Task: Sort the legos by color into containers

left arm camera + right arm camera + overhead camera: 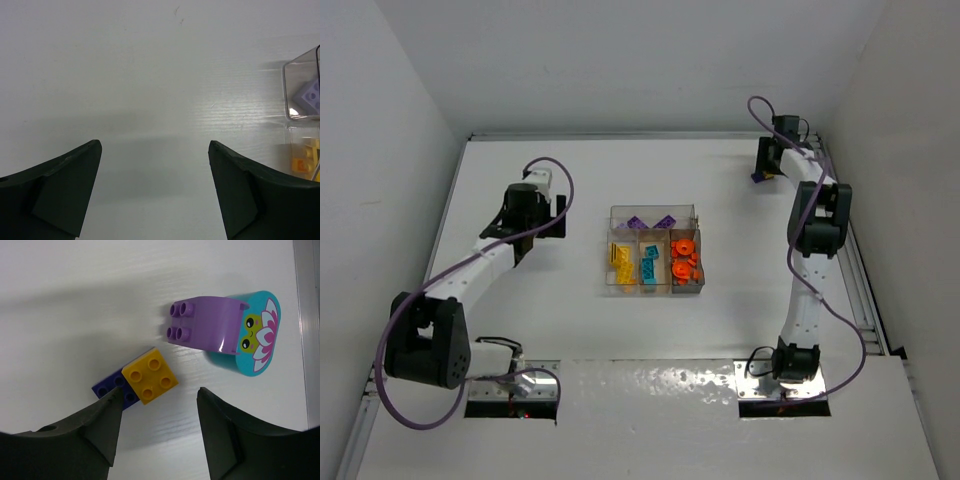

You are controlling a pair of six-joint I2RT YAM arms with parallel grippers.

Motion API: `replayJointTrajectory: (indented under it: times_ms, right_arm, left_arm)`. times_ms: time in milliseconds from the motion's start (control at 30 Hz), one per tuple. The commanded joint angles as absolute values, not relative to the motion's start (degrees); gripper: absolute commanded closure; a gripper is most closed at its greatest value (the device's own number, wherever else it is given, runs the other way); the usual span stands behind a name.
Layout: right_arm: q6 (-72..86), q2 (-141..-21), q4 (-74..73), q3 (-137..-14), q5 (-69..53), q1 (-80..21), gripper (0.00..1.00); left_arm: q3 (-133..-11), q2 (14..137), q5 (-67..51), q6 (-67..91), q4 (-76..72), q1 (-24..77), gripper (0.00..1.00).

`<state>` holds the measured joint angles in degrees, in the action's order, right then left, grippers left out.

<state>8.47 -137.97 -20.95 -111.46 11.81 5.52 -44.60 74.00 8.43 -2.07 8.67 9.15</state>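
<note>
In your left wrist view the tray (301, 70) is cut off by the right edge. You get only the corners of two compartments, with a pale purple brick (311, 97) and yellow bricks (306, 161) partly out of frame. From above, the legos (648, 262) in the tray are too small to count. Right of the tray and further back, a dark blue brick (106, 389) lies half hidden under a yellow square brick (150, 375) and one finger (95, 430) of the right gripper (159, 391).

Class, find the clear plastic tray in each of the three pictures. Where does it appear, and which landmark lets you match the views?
Top external: the tray sits mid-table, between the two arms.
Left wrist: the tray shows only a corner, at the right edge.
Right wrist: not in it.
Shared landmark: the yellow legos in a narrow compartment, also seen low at the right edge of the left wrist view.
</note>
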Motion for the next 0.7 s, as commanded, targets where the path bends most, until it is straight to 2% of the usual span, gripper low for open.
replayJointTrajectory:
  times_ms: [0, 133, 333, 667]
  right_arm:
    - [4.5, -139.5, -18.5, -113.3, 9.3, 5.6, 0.40]
    - [1.8, -139.5, -15.5, -111.5, 3.3, 6.4, 0.39]
    - [4.1, -139.9, -11.0, -111.4, -2.9, 8.2, 0.52]
    - [3.1, -140.0, -12.0, -108.5, -4.0, 8.2, 0.59]
  left_arm:
    - [-47.5, 75.0, 9.8, -2.5, 8.4, 8.4, 0.14]
    - [-48.3, 75.8, 10.6, -3.4, 8.5, 8.4, 0.14]
    - [-49.7, 76.9, 10.5, -3.1, 9.4, 8.4, 0.13]
    - [-50.4, 78.0, 10.6, -4.0, 8.8, 8.4, 0.13]
